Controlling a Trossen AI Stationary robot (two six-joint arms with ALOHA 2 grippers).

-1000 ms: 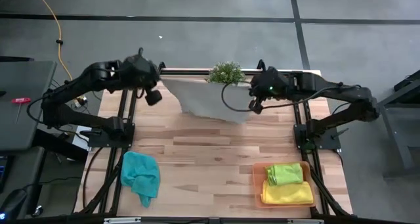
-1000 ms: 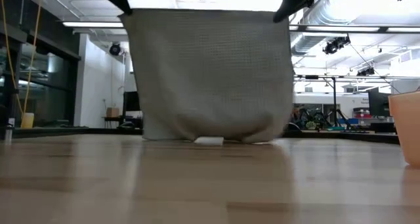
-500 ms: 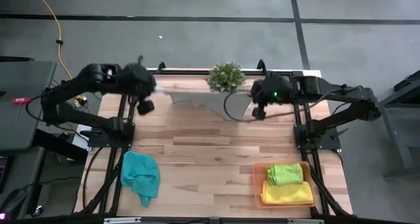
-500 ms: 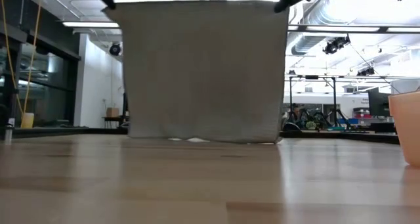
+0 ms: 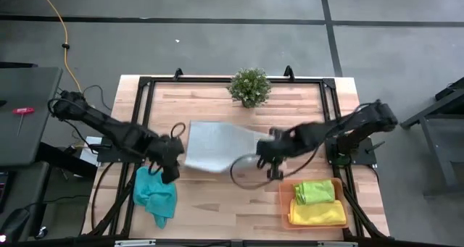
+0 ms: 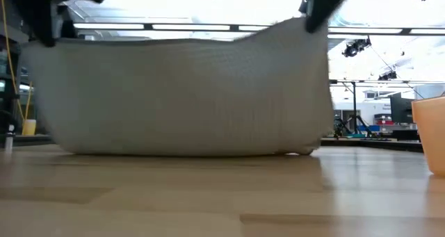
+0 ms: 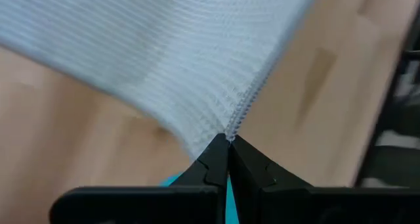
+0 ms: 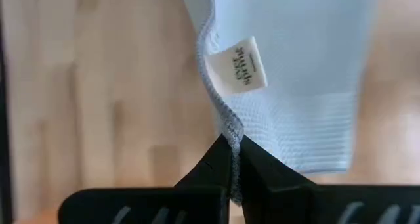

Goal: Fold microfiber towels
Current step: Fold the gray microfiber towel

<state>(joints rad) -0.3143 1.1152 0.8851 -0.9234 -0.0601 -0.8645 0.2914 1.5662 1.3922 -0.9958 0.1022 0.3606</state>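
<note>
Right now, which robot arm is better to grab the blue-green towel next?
Probably the left. The left gripper sits right beside the teal towel, while the right gripper is across the table. Both are pinching the grey towel.

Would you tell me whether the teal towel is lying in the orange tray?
No, the teal towel lies on the table's left side, far from the orange tray.

1. Grey towel (image 7: 170, 60): soft cloth, fine ribbed weave, matt; stitched edge; white fabric label (image 8: 239, 65) with print
2. Table (image 5: 217, 185): light wood planks, smooth, faint sheen
3. Tray (image 5: 283, 203): translucent orange plastic
4. Teal towel (image 5: 154, 194): matt cloth, crumpled
</note>
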